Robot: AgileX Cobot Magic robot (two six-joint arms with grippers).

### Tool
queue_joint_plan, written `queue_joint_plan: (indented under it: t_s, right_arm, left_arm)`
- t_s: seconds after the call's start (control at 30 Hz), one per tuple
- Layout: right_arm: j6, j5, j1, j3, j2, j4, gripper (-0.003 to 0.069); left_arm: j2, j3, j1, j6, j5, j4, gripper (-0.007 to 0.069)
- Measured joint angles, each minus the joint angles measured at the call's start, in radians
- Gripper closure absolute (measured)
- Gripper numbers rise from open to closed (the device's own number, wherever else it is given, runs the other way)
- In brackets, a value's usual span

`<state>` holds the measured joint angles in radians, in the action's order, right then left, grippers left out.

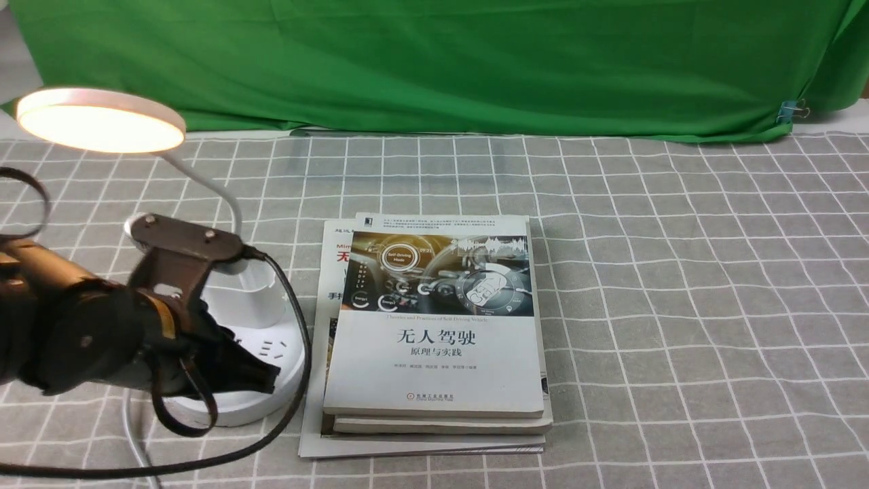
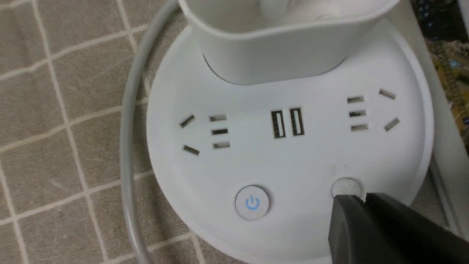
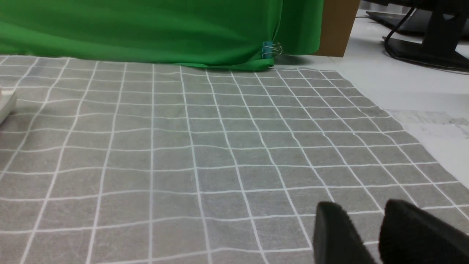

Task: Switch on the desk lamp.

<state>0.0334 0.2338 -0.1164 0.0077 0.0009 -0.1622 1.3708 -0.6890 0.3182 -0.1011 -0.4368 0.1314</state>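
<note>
The white desk lamp stands at the left of the table. Its round disc head point(image 1: 100, 121) glows warm and lit on a bendy neck point(image 1: 210, 187). The round base point(image 2: 293, 165) carries sockets, a cup point(image 2: 278, 47), a button with a blue power sign point(image 2: 252, 202) and a plain round button point(image 2: 346, 186). My left gripper point(image 2: 362, 198) is shut, its tips moving near the plain button's edge; it also shows over the base in the front view point(image 1: 268, 379). My right gripper point(image 3: 361, 206) is open and empty, low over the checked cloth, far from the lamp.
A stack of books point(image 1: 434, 319) lies right beside the lamp base. The lamp's grey cable point(image 2: 128, 146) curves round the base on the cloth. A green backdrop point(image 1: 434, 61) hangs at the far edge, held by a binder clip point(image 1: 791, 110).
</note>
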Motion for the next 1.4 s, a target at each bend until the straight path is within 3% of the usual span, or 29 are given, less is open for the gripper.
queue_joint_plan:
  t_s: [0.3, 0.5, 0.83, 1.4]
  right_arm:
    - [0.0, 0.0, 0.0, 0.0, 0.0, 0.0, 0.0414]
    - [0.0, 0.0, 0.0, 0.0, 0.0, 0.0, 0.0414]
    - [0.0, 0.0, 0.0, 0.0, 0.0, 0.0, 0.0414]
    - [0.0, 0.0, 0.0, 0.0, 0.0, 0.0, 0.0414]
  left_arm:
    - [-0.29, 0.099, 0.0, 0.0, -0.127, -0.028, 0.0606]
    - [-0.575, 0.161, 0.0, -0.008, -0.24, -0.113, 0.0606]
    - [-0.931, 0.163, 0.0, -0.017, -0.236, -0.149, 0.0606]
    - [-1.011, 0.168, 0.0, -0.019, -0.189, -0.146, 0.0606]
